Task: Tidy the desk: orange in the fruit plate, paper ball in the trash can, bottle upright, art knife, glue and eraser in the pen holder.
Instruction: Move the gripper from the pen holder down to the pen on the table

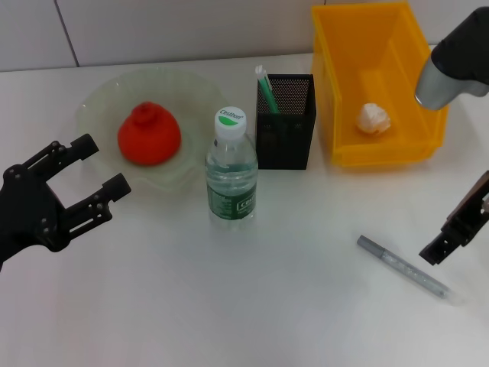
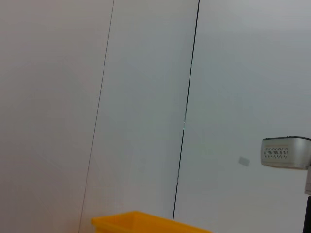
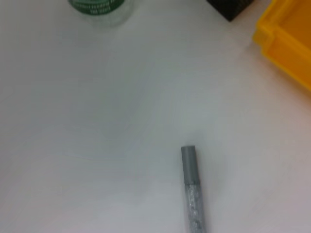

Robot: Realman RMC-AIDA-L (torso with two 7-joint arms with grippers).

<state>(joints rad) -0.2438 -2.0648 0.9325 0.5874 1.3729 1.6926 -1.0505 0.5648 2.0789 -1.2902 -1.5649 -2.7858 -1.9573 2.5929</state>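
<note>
The orange (image 1: 149, 135) lies in the pale-green fruit plate (image 1: 98, 101). The bottle (image 1: 231, 174) stands upright in front of the black mesh pen holder (image 1: 285, 130), which holds a green-and-white stick (image 1: 266, 88). The paper ball (image 1: 374, 118) lies in the yellow trash can (image 1: 344, 84). The grey art knife (image 1: 403, 266) lies flat on the table at the front right and also shows in the right wrist view (image 3: 192, 189). My left gripper (image 1: 105, 163) is open and empty, in front of the plate. My right gripper (image 1: 439, 248) hovers just right of the knife. The eraser is not in view.
A grey and black part of the right arm (image 1: 454, 61) hangs over the trash can's right side. The right wrist view shows the bottle's base (image 3: 97, 7), a pen holder corner (image 3: 231, 7) and the trash can's wall (image 3: 286, 43). The left wrist view shows the wall and the can's rim (image 2: 146, 223).
</note>
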